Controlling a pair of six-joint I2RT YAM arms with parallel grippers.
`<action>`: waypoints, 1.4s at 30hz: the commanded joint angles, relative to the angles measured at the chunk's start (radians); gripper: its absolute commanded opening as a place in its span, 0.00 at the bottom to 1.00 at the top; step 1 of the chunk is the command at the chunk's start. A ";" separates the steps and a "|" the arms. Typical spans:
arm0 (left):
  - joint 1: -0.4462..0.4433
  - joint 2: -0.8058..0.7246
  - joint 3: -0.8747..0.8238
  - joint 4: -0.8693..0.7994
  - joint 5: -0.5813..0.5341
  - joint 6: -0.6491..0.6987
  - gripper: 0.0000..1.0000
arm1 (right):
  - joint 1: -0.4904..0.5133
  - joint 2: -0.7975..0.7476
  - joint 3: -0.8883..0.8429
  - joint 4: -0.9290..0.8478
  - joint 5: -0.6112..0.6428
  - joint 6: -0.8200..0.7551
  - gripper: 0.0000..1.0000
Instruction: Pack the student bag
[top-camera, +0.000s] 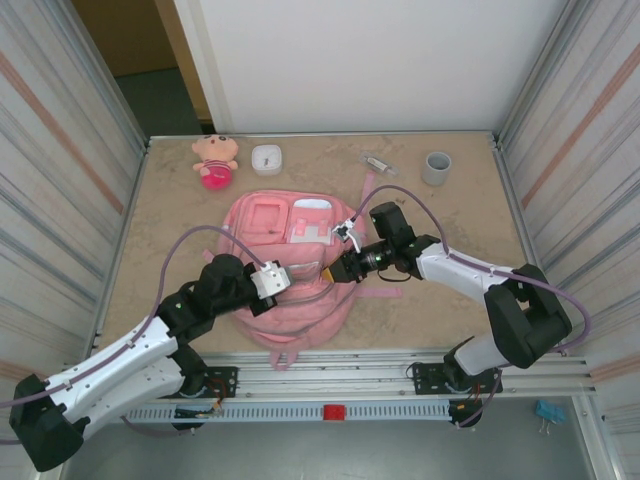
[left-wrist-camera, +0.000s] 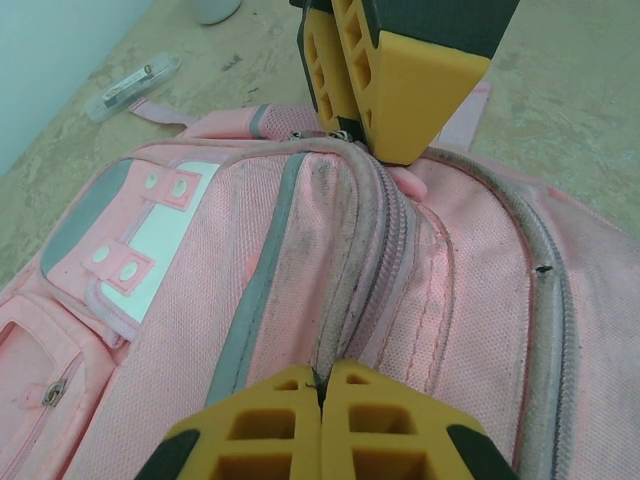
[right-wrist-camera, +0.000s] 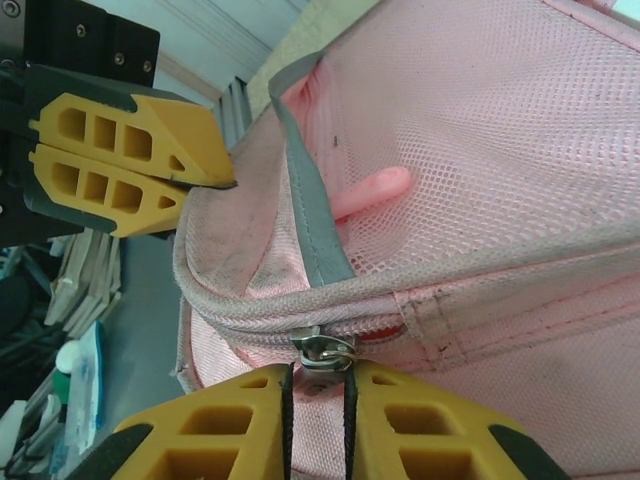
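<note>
Large pink fabric student bag lies flat mid-tabletop, white-trimmed front pockets facing up and toward the far side, between the two arms.

Left gripper: jaws fully together, tips on the grey-piped zipper seam across the middle of the bag. Can't tell if any fabric is pinched between them.

Right gripper: jaws nearly together with a narrow slit between them. Small metal zipper pull sits right at the tips, at the mouth of that slit. Can't tell if it's actually clamped.

The two grippers face each other along the same zipper line, near each other but not touching.

Mesh side pocket has a pink rod-shaped item lying outside, on top of the netting.

Far side of the tabletop, well apart from the bag's near end: small pink plush doll, white square lidded container just beside it, clear slim tube, grey cylindrical cup upright.
</note>
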 joint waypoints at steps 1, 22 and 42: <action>0.013 -0.011 0.013 0.091 -0.007 -0.023 0.00 | 0.009 -0.012 0.021 0.044 0.013 0.024 0.25; 0.013 0.015 0.020 0.100 -0.100 -0.052 0.00 | 0.064 -0.113 -0.007 0.080 0.016 0.126 0.10; 0.013 0.050 0.030 0.145 -0.121 -0.072 0.00 | 0.200 -0.145 0.037 -0.006 0.308 0.290 0.00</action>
